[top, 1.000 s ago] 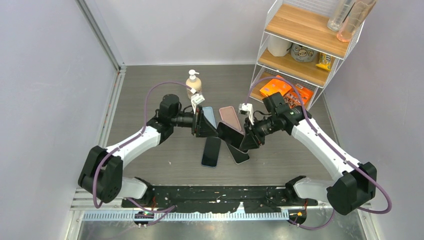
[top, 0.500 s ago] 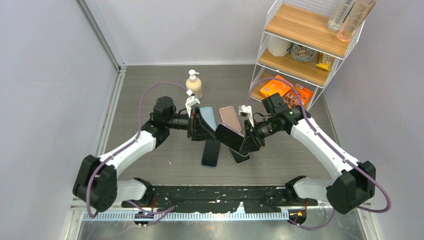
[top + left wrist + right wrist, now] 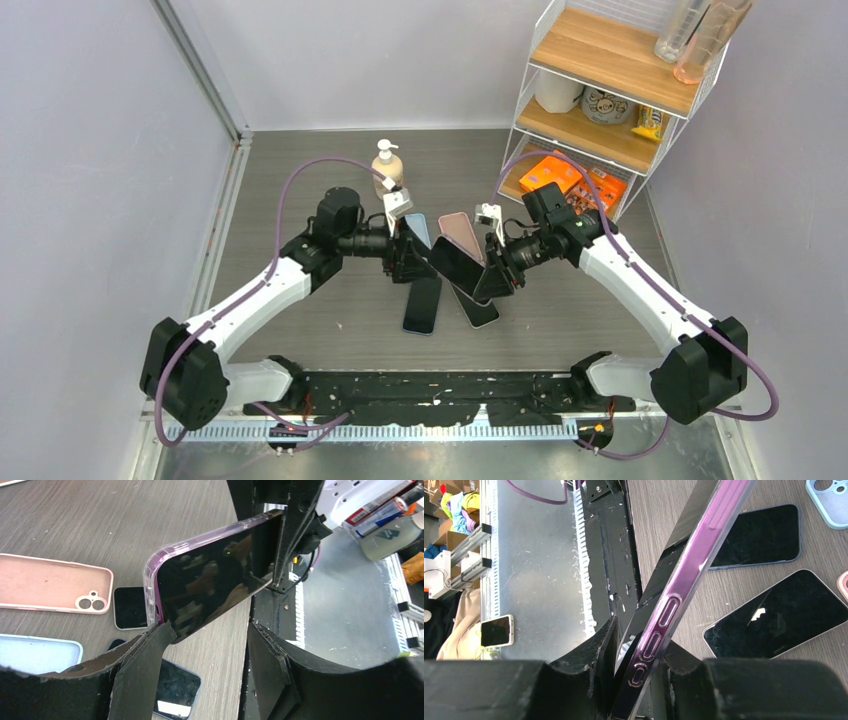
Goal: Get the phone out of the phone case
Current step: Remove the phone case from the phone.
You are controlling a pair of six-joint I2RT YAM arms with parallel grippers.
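Note:
A phone with a dark screen (image 3: 210, 580) sits in a clear purple case (image 3: 684, 575), held in the air over the table's middle (image 3: 458, 266). My right gripper (image 3: 492, 280) is shut on the cased phone's lower end, its pads (image 3: 604, 645) pressing the front and back. My left gripper (image 3: 408, 256) is open at the phone's other end. In the left wrist view its left fingertip (image 3: 160, 635) touches the case's corner (image 3: 150, 575), and the right finger stands apart from the phone.
On the table below lie a pink case (image 3: 50, 582), a light blue case (image 3: 35, 652) and two bare phones (image 3: 422, 303) (image 3: 478, 308). A soap bottle (image 3: 388, 165) stands behind. A wire shelf (image 3: 600, 100) stands at the back right.
My left gripper drew back to the left, then came right again up to the phone's end. My right gripper carried the cased phone slightly left and up.

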